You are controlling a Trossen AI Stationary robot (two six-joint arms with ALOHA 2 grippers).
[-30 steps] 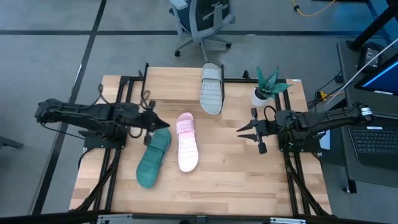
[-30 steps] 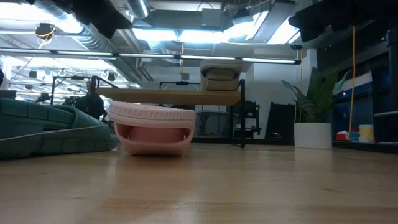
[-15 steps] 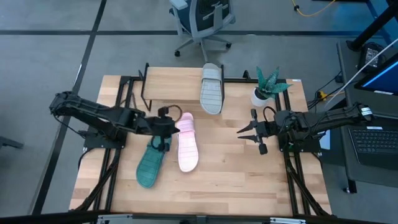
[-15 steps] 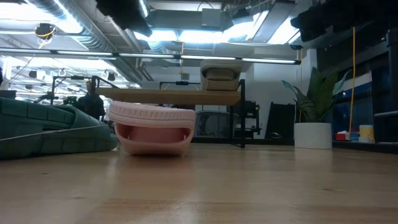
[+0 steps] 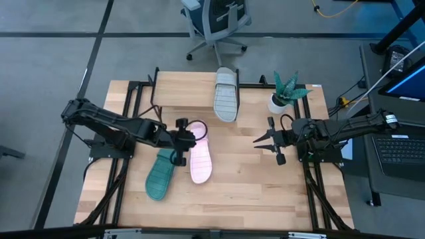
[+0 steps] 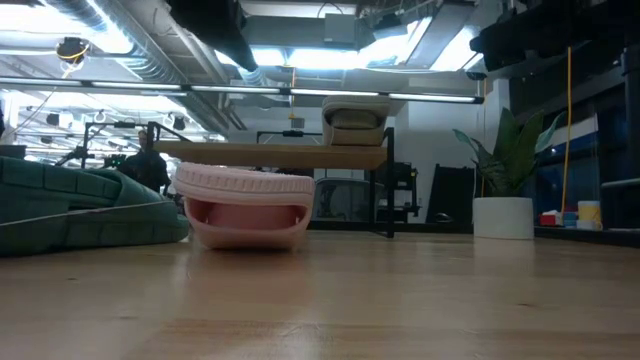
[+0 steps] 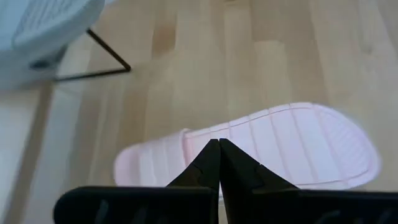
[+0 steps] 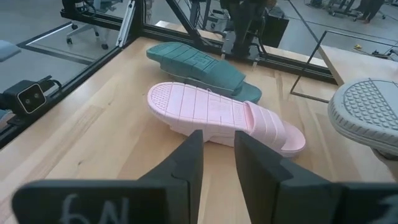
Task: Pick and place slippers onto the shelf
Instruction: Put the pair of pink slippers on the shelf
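The pink slipper (image 5: 201,159) lies sole-down near the table's middle, and the teal slipper (image 5: 161,174) lies just left of it. The grey slipper (image 5: 226,96) lies on the shelf (image 5: 182,96) at the far edge, its near end overhanging the plank. My left gripper (image 5: 191,136) (image 7: 219,144) is shut and hovers above the pink slipper's (image 7: 298,143) strap end. In the low view the pink slipper (image 6: 245,205) has nothing on it. My right gripper (image 5: 256,139) (image 8: 217,152) is open and waits to the right, pointing at the pink slipper (image 8: 217,115).
A potted plant (image 5: 285,94) in a white pot stands at the far right of the table, near the right arm. An office chair (image 5: 216,23) is beyond the far edge. Bare wood (image 5: 252,192) stretches across the near half of the table.
My left gripper has moved toward the table's right, from over the teal slipper's far end to over the pink slipper's strap end, the arm reaching farther out. The slippers and the right arm have kept still.
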